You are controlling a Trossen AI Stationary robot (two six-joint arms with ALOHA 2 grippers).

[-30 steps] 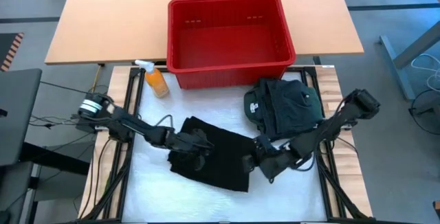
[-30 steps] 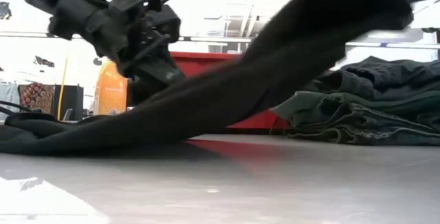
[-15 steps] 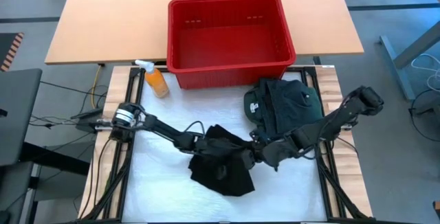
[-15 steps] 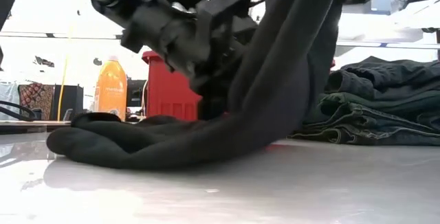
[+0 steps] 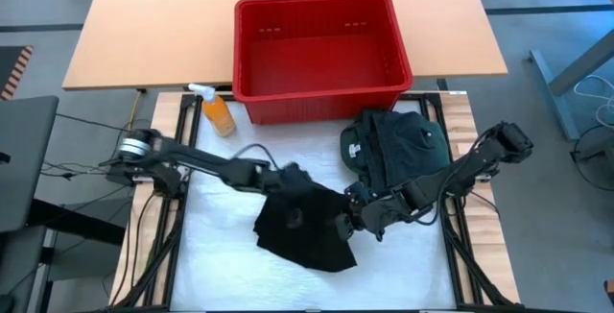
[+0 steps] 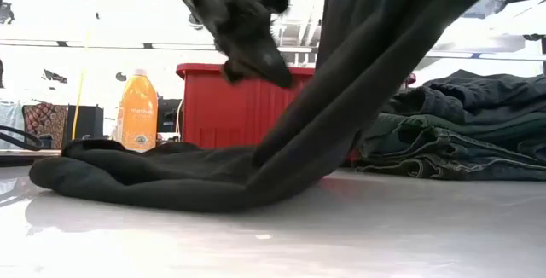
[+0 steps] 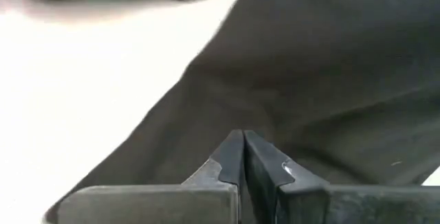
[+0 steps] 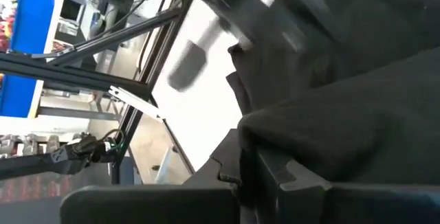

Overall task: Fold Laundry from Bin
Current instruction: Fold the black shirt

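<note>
The red bin [image 5: 317, 52] at the bench's [image 5: 216, 255] far edge holds no laundry, while only the right claw [image 5: 357, 219] pinches the black garment [image 5: 302, 225].

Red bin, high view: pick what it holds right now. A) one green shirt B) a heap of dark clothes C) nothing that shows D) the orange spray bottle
C: the high view looks straight into the red bin and only its bare red floor shows; the folded dark clothes lie on the table in front of it, and the orange bottle stands outside its left corner.
</note>
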